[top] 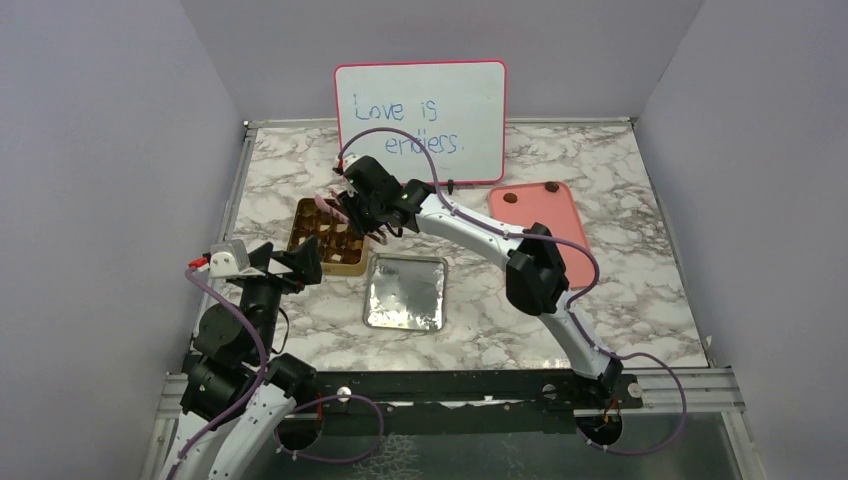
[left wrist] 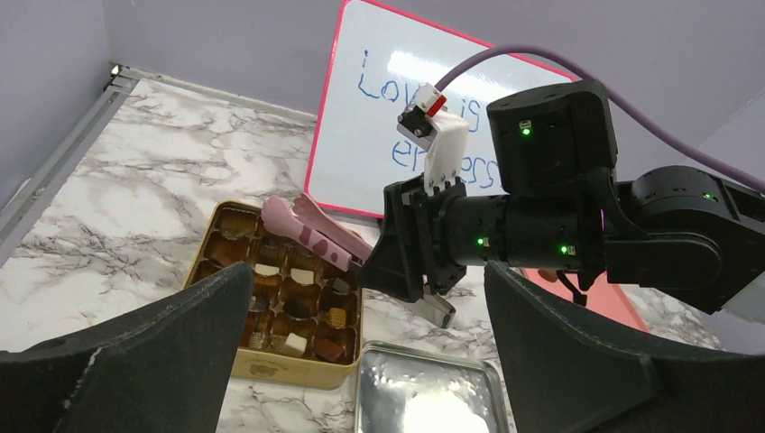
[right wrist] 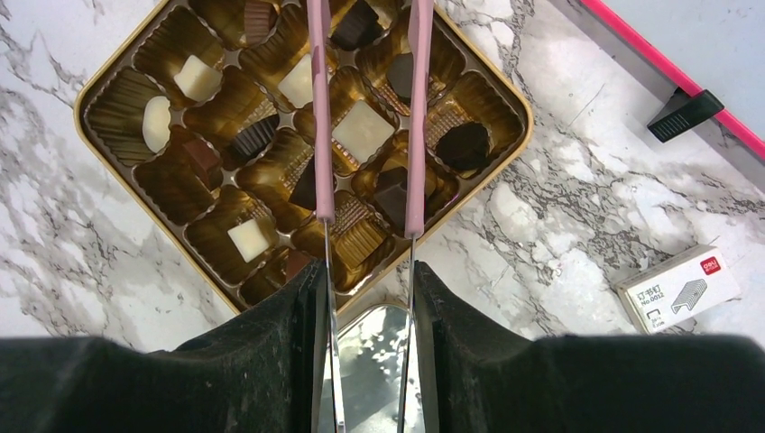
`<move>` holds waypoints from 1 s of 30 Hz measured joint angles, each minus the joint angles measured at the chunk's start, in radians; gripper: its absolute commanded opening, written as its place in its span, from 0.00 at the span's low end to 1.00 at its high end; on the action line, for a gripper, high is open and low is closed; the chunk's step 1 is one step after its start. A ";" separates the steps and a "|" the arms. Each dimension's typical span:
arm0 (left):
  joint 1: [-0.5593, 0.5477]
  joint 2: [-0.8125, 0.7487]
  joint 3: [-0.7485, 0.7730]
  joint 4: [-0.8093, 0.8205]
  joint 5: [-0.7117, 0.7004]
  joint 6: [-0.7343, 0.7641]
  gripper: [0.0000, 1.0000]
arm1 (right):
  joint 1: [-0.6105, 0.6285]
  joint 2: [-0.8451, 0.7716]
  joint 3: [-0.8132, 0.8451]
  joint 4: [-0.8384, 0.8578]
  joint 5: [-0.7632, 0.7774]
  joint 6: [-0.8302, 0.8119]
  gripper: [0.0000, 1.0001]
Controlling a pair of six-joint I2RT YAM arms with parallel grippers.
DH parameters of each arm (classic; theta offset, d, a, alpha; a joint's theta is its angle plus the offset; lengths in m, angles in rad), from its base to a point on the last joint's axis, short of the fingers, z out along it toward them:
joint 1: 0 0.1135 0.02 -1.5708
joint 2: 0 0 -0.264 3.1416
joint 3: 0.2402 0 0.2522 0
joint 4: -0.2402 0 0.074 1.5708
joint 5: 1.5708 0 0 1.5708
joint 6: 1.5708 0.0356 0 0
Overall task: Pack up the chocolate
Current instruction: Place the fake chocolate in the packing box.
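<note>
The chocolate (right wrist: 363,131) lies as dark, brown and white pieces in the cups of a gold tin (top: 345,270), with some cups bare. My right gripper (right wrist: 368,271) is shut on pink tongs (right wrist: 318,108), hovering over the tin (right wrist: 117,167). The tong arms stand apart with nothing between them where they show; their tips run off the top of the right wrist view. Two more chocolate pieces (top: 509,198) sit on a pink tray (top: 545,225). My left gripper (left wrist: 361,361) hangs open at the tin's near left, holding nothing.
A silver lid (top: 405,292) lies just in front of the tin. A whiteboard (top: 420,120) stands at the back, its black foot (right wrist: 684,113) on the marble. A small staple box (right wrist: 678,289) lies right of the tin. Grey walls close in both sides.
</note>
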 measured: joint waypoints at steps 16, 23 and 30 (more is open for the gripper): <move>0.000 0.006 0.000 0.000 0.002 0.000 0.99 | 0.000 -0.239 -0.198 -0.017 0.035 0.000 0.38; 0.000 0.053 -0.003 0.003 0.017 0.000 0.99 | -0.013 -0.411 -0.396 -0.045 0.128 0.003 0.38; 0.000 0.193 -0.004 0.005 0.087 0.004 0.99 | -0.141 -0.605 -0.625 -0.098 0.177 0.023 0.39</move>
